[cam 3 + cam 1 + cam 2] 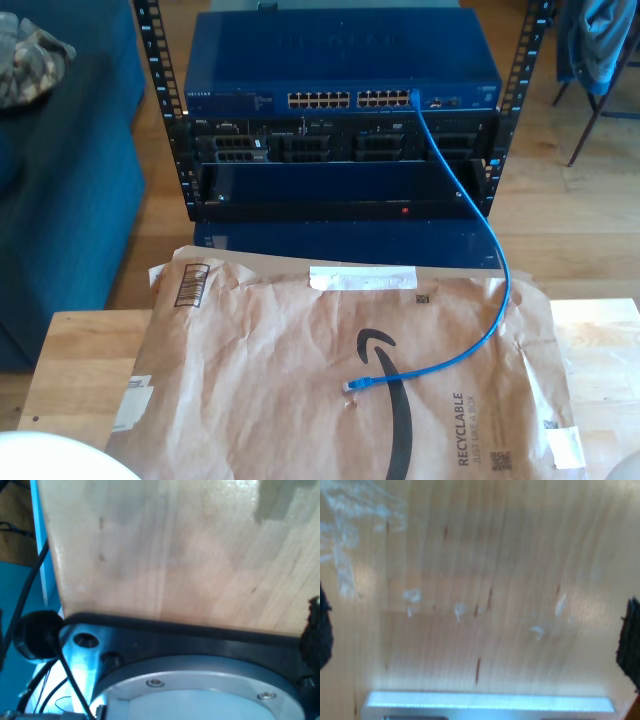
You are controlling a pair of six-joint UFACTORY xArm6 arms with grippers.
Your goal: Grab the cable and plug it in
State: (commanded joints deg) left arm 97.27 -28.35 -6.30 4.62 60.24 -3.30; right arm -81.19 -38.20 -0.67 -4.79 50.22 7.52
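Thin bright-blue cable (478, 228) running from blue rack switch (343, 62) port, loose plug lying at six o'clock on brown paper sheet (300, 380) reading "RECYCLABLE", both grippers open.

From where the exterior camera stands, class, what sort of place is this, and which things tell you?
Probably a small networking test corner: a rack holding a blue network switch, and the cable plugged into it at one end.

The cable's (478, 215) far plug sits among the blue switch's (340, 62) ports, too small to tell which one. Both wrist views are blurred; dark finger edges (630, 640) are cut off, but both jaws are open
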